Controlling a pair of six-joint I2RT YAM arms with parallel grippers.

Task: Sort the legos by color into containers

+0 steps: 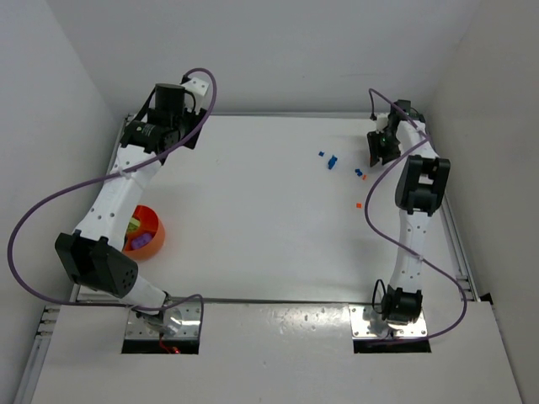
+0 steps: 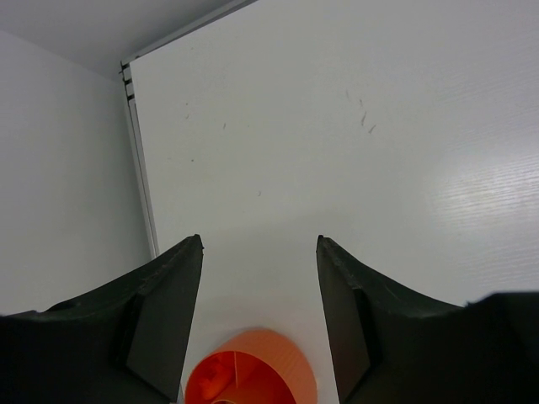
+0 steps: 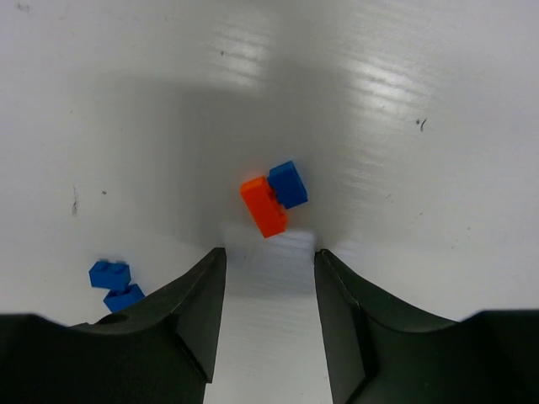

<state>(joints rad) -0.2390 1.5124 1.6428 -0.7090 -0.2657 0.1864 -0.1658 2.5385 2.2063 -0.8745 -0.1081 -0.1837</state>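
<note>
flat white tabletop (image 1: pixel 253 219), plain white panel walls (image 1: pixel 295 50) on three sides, thin silver metal rail (image 2: pixel 141 168) along left edge, soft glare near front.

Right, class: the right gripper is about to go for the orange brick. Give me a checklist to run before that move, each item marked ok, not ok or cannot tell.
1. Right gripper open and empty: ok, jaws apart with nothing between them.
2. Orange brick lined up: ok, it lies just ahead of the gap.
3. Orange brick free of neighbours: not ok, a blue brick touches it.
4. Orange bowl within this arm's reach: cannot tell; it sits far off, beside the left arm.
5. Left gripper out of the way: ok, open and nowhere near the bricks.
</note>
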